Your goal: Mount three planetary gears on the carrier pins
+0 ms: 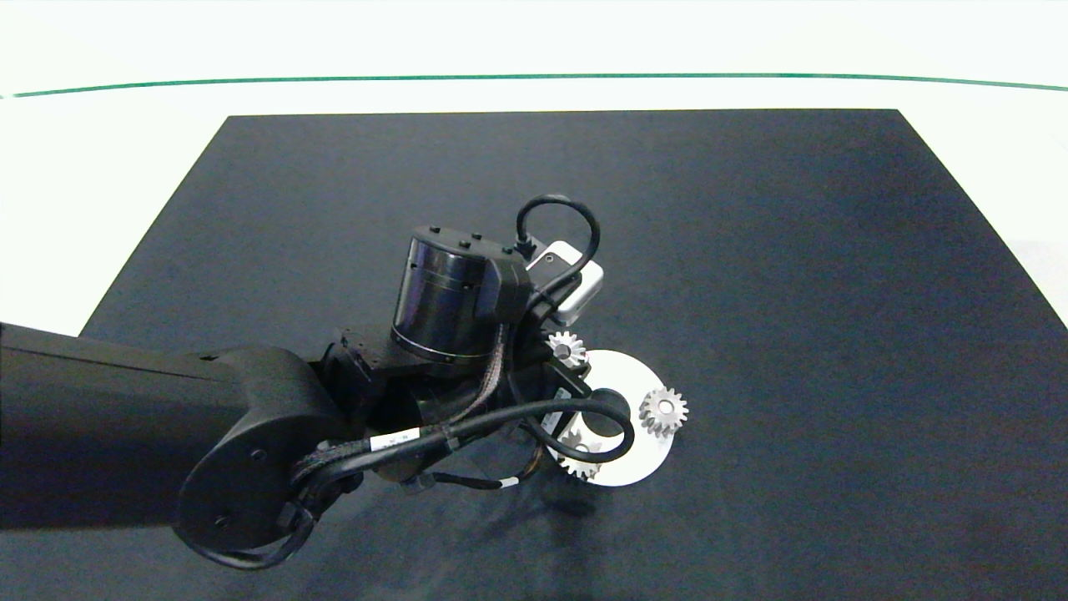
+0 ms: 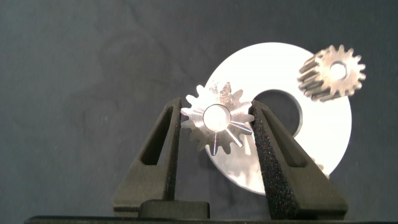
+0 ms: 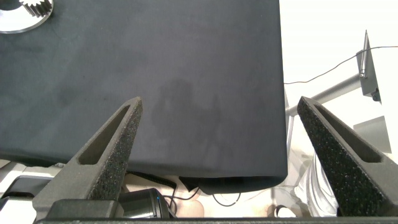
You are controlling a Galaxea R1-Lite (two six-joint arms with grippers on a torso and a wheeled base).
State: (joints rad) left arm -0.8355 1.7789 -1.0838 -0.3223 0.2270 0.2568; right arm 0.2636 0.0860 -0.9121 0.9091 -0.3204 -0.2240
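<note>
A flat white disc [image 1: 638,467] [image 2: 329,137] with a large centre hole lies on the black mat. My left gripper [image 2: 216,118] is shut on one planetary gear [image 2: 214,121] [image 1: 567,348] at the disc's rim, a finger pressed against each side. A second gear [image 1: 663,411] [image 2: 331,73] rests free on the disc's right edge. A third gear [image 1: 580,457] sits at the front edge, partly under the arm's cable. The carrier pins are hidden by the gears. My right gripper [image 3: 221,102] hangs open over the mat's edge, out of the head view.
The black mat [image 1: 751,250] covers most of the white table [image 1: 125,150]. The left arm [image 1: 442,292] and its cable loop [image 1: 622,434] hang over the disc's left half. Past the mat's edge [image 3: 283,124], the right wrist view shows cables and a metal stand [image 3: 370,62].
</note>
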